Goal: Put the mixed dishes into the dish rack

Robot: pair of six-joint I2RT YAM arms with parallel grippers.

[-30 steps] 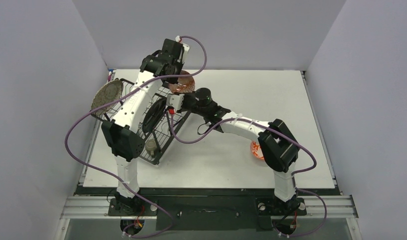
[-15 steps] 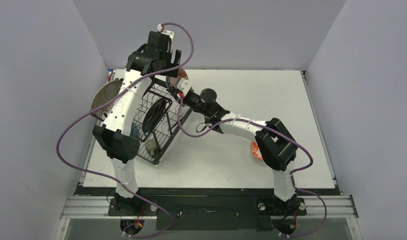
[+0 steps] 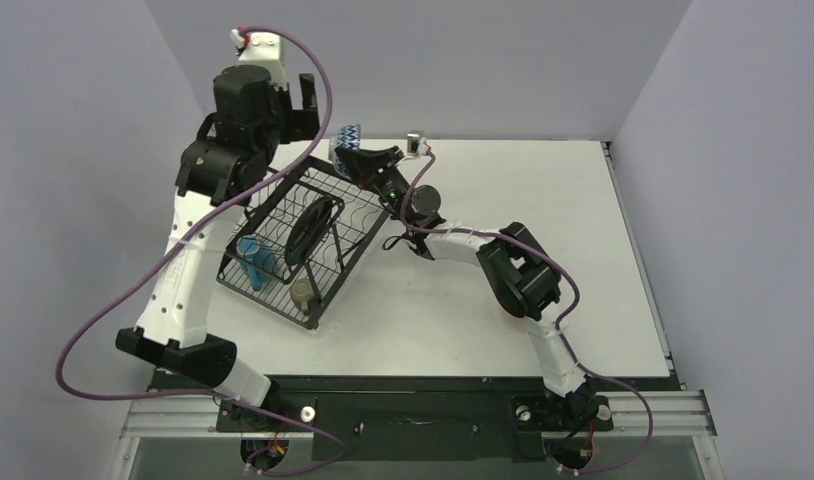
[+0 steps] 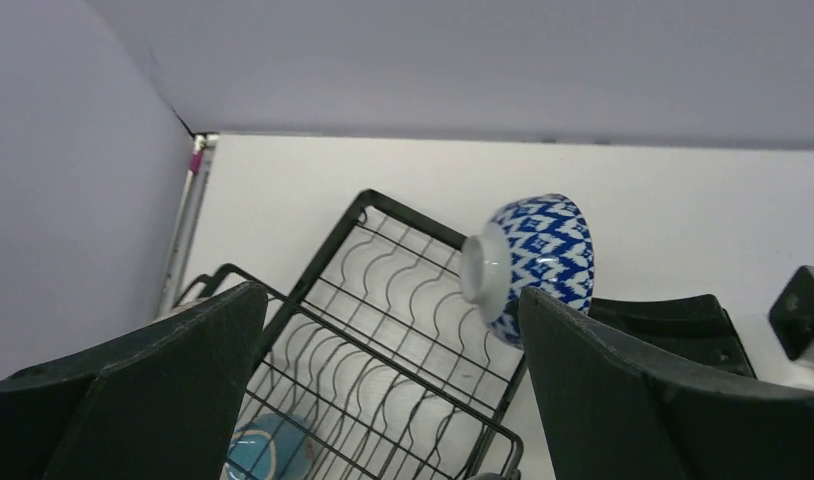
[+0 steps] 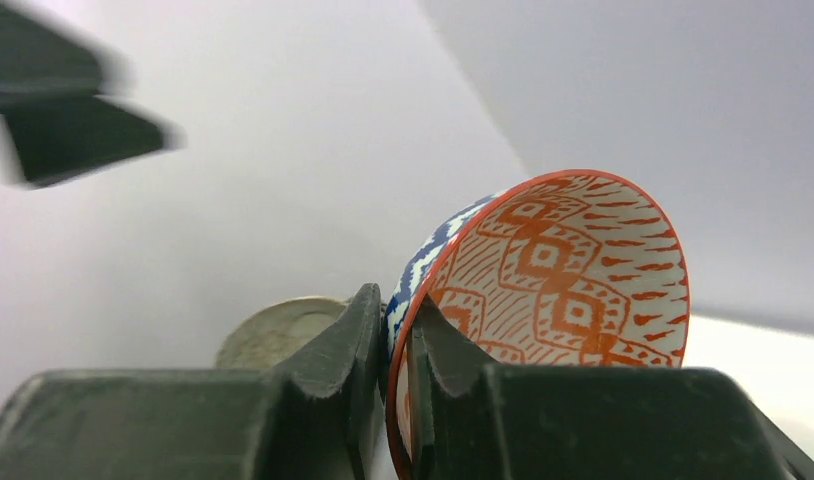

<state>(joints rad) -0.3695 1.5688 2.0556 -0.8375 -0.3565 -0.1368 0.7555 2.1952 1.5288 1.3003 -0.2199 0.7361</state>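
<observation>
Top external view: the right gripper [image 3: 355, 152] reaches out by the far corner of the dish rack [image 3: 351, 262], pinching a patterned bowl [image 3: 349, 135] that is held on its side, clear of the wires. The rack sits skewed on the white table [image 3: 543, 200]. Inside it are a light-blue mug [image 3: 253, 256], a glossy black plate [image 3: 313, 228] standing on edge in the slots, and a small beige cup [image 3: 303, 292] at the near corner. The left gripper [image 3: 301, 105] hangs high above the rack's far side.

Left wrist view: its fingers [image 4: 163, 390] are spread wide with nothing between them. Below, the bowl shows a blue-and-white outside, its pale foot turned left, at the rack's far rim.

Right wrist view: the fingers [image 5: 353, 340] are clamped on the bowl's rim, one inside, one outside; the inside is red-orange on white
</observation>
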